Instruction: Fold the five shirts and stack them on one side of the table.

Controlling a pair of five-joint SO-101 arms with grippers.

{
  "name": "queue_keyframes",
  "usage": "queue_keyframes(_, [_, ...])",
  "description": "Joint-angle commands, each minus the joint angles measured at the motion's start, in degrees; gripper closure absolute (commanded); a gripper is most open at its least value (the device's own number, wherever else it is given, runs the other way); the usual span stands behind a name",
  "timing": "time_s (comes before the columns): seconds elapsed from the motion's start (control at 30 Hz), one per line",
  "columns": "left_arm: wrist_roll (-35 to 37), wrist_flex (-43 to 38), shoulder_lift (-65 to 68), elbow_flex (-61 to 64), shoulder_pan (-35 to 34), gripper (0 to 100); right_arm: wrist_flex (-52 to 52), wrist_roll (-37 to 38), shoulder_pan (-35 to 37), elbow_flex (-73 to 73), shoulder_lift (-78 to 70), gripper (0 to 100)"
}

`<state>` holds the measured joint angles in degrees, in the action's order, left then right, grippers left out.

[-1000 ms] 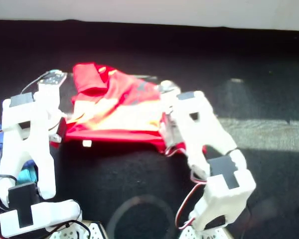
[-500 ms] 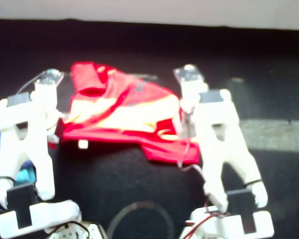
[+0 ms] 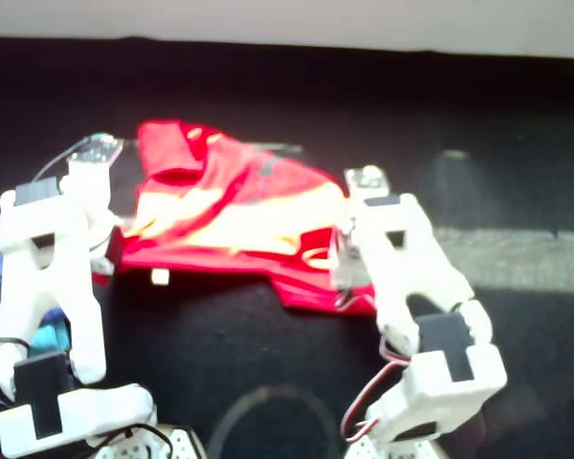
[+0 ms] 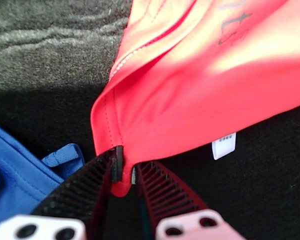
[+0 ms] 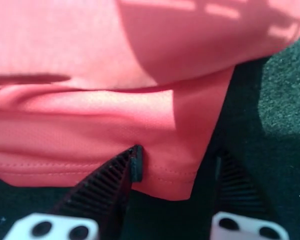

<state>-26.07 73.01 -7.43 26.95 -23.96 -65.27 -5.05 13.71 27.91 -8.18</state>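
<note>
- One red shirt (image 3: 234, 215) lies partly bunched on the black table (image 3: 268, 86) between the two arms. Its far edge is rumpled, its near hem is roughly straight, and sunlight falls across its middle.
- State of the left gripper (image 4: 124, 172): narrow, clamped on the red shirt's near corner right at the hem. The fabric rises out of the jaws in a soft fold.
- State of the right gripper (image 5: 182, 172): wide, holding nothing. One finger (image 5: 132, 165) sits on or just over the hem at the shirt's other near corner; can't tell if it presses down. The other finger is past the fabric edge, over bare table.
- From the high view, the left arm (image 3: 48, 277) stands at the shirt's left side and the right arm (image 3: 402, 277) at its right side. The right wrist is low at the garment's near edge; the left is raised a little, holding the hem up.
- Small white tag (image 4: 224, 146) sticks out from under the near hem and lies flat on the table, near the left gripper.
- Crumpled blue shirt (image 4: 20, 170) lies just beside the left gripper, on the side away from the red one. Can't tell whether the two shirts touch.
- Pale band of sunlight (image 3: 526, 258) crosses the table beyond the right arm.
</note>
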Motion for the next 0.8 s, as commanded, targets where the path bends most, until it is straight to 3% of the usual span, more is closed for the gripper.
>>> queue_keyframes(0.0, [-0.35, -0.26, -2.42, -0.40, -0.22, 99, 0.22, -0.18, -0.66, -1.27, -0.48, 75.7])
queue_keyframes(0.1, [-0.35, -0.26, -2.42, -0.40, -0.22, 99, 0.04, -0.18, -0.66, -1.19, -0.57, 79.3])
queue_keyframes(0.2, [-0.35, -0.26, -2.42, -0.40, -0.22, 99, -1.54, -0.18, -0.75, -1.71, -0.22, 99.8])
queue_keyframes(0.47, [-0.35, -0.26, -2.42, -0.57, -0.31, 99, -1.80, 0.09, -4.26, -1.63, 10.15, 99.2])
queue_keyframes(0.67, [-0.18, -0.09, -5.05, -0.57, 0.04, 99, -1.98, 10.20, -10.59, -1.36, 28.09, 99.2])
queue_keyframes(0.77, [0.00, 3.78, -10.68, -2.24, 0.31, 99, -4.26, 11.08, -13.93, -1.80, 34.51, 99.2])
